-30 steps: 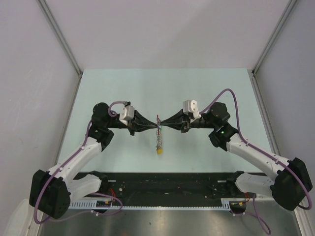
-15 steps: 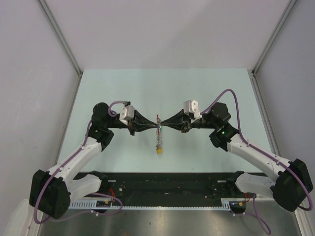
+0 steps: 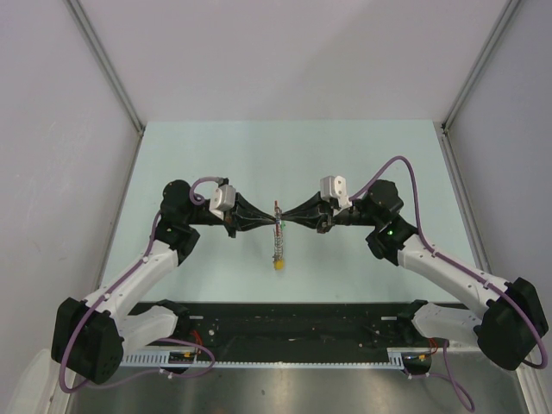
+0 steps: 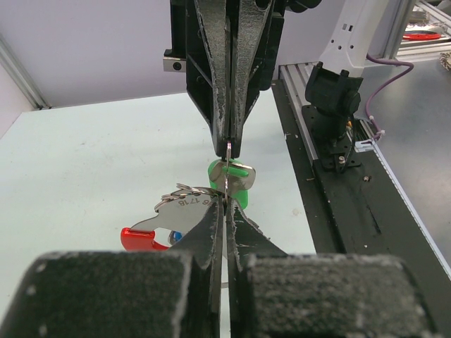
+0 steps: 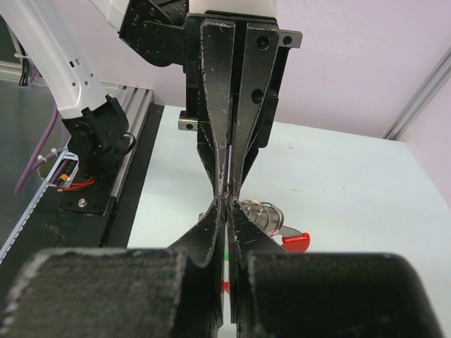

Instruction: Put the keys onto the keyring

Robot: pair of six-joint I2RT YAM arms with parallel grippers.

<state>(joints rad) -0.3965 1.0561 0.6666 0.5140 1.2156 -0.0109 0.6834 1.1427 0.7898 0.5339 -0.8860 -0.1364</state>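
The keyring point(image 3: 278, 235) hangs between both grippers over the table's middle, with a yellow tag point(image 3: 278, 266) at its low end. My left gripper point(image 3: 273, 223) and right gripper point(image 3: 283, 222) meet tip to tip, each shut on a thin metal edge of the ring. In the left wrist view my left gripper point(image 4: 227, 201) pinches that edge, and the right fingers point(image 4: 220, 105) close on it from the far side. The green key point(image 4: 239, 184) sits just under those tips. A silver plate point(image 4: 180, 211), the red segment point(image 4: 137, 239) and a bit of the blue key point(image 4: 174, 238) hang left. In the right wrist view my right gripper point(image 5: 227, 204) is shut; ring coils point(image 5: 262, 211) and red segment point(image 5: 296, 241) show right.
The pale green table point(image 3: 216, 155) lies under the arms. A black rail with cable tray point(image 3: 293, 323) runs along the near edge. Grey walls with metal posts point(image 3: 103, 65) enclose the left, right and back.
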